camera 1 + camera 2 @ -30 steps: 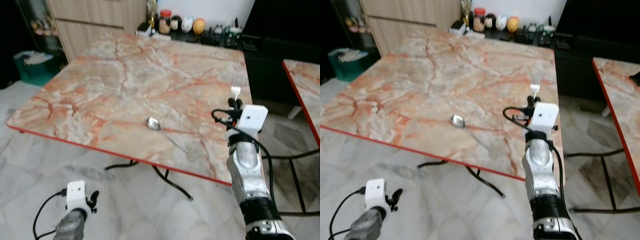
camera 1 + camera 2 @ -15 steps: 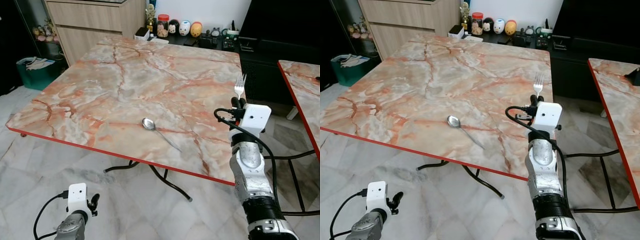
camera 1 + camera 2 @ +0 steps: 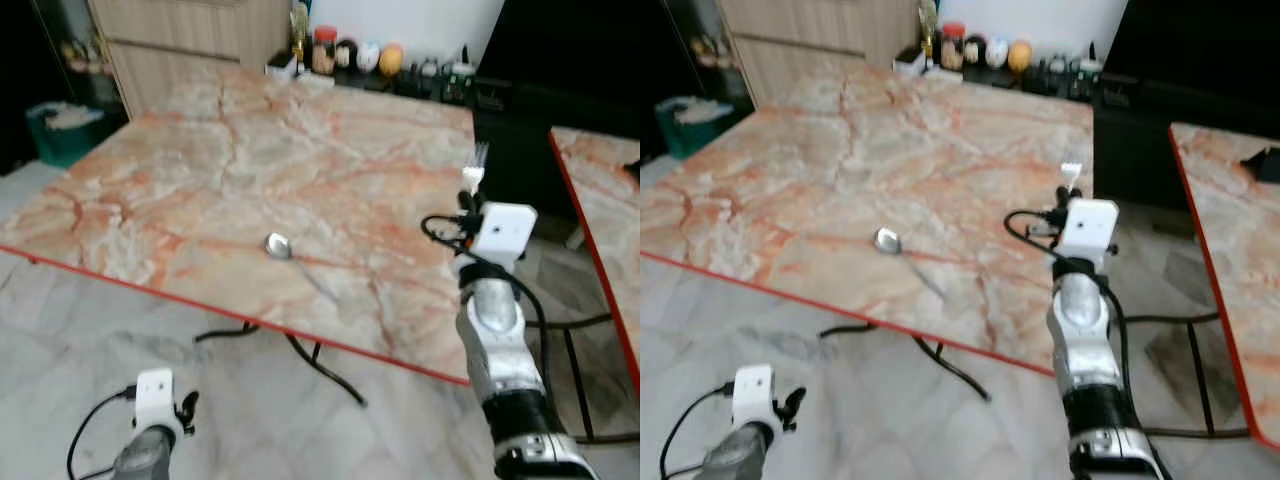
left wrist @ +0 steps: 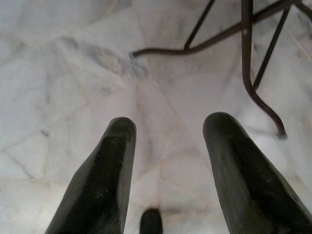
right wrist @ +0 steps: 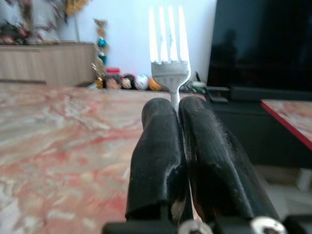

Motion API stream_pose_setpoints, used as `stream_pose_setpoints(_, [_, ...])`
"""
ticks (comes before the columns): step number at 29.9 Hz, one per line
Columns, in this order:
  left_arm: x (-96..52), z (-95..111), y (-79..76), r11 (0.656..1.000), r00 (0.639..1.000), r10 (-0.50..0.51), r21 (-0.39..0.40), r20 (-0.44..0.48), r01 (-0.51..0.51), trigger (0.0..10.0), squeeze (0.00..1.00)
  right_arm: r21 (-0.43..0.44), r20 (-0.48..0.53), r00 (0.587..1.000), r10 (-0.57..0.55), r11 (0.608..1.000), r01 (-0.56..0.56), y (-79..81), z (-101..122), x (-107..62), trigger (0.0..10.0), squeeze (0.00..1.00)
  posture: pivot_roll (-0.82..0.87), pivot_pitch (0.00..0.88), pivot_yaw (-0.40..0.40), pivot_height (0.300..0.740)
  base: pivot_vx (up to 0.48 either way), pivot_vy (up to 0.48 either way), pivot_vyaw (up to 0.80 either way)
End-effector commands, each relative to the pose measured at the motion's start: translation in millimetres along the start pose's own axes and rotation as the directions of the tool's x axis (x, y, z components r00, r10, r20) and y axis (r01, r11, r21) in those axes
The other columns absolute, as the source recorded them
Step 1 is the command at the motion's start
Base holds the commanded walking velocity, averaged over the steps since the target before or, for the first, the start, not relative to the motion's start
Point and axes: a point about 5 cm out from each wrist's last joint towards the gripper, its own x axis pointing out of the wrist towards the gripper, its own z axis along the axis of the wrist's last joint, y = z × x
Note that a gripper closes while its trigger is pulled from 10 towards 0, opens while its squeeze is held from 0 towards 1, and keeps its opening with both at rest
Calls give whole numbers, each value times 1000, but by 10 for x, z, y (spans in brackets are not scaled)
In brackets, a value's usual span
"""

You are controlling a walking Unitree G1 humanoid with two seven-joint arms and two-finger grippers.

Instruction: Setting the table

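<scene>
- Over the table's (image 3: 200, 170) right edge, my right gripper (image 3: 468, 203) had kept its fingers clamped on the fork (image 3: 474, 165), tines up; my view had shifted and blurred, and both grippers had moved.
- Mid-table, I saw the spoon (image 3: 278, 246) near the red front edge, bare marble all round.
- Down by the floor (image 4: 87, 73), my left gripper (image 4: 168, 124) hung with fingers spread, holding nothing.
- Jars (image 3: 350, 52) lined the far counter.
</scene>
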Motion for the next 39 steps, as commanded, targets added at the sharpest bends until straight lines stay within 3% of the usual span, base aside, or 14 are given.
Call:
stream_pose_setpoints(1, [-1,-31,-85,1000,1000,-25,1,-10,25,10000,0,-8,3,999,-33,999,33,-103,-1,6,10000,0,28,0,-44,740,0,-472,0])
stream_pose_setpoints(14, [19,23,-118,999,999,-37,0,8,37,10000,0,4,21,999,-45,999,45,-116,33,39,10000,0,26,0,-45,740,0,-472,0])
stream_pose_setpoints(23, [17,18,-141,999,999,-38,-8,11,38,10000,0,10,38,998,-51,999,50,-123,60,43,10000,0,21,0,-49,740,0,-470,-731])
stream_pose_setpoints(39, [18,15,-156,999,999,-40,-9,10,40,10000,0,1,60,997,-43,999,43,-115,92,46,10000,0,17,0,-49,740,0,-471,0])
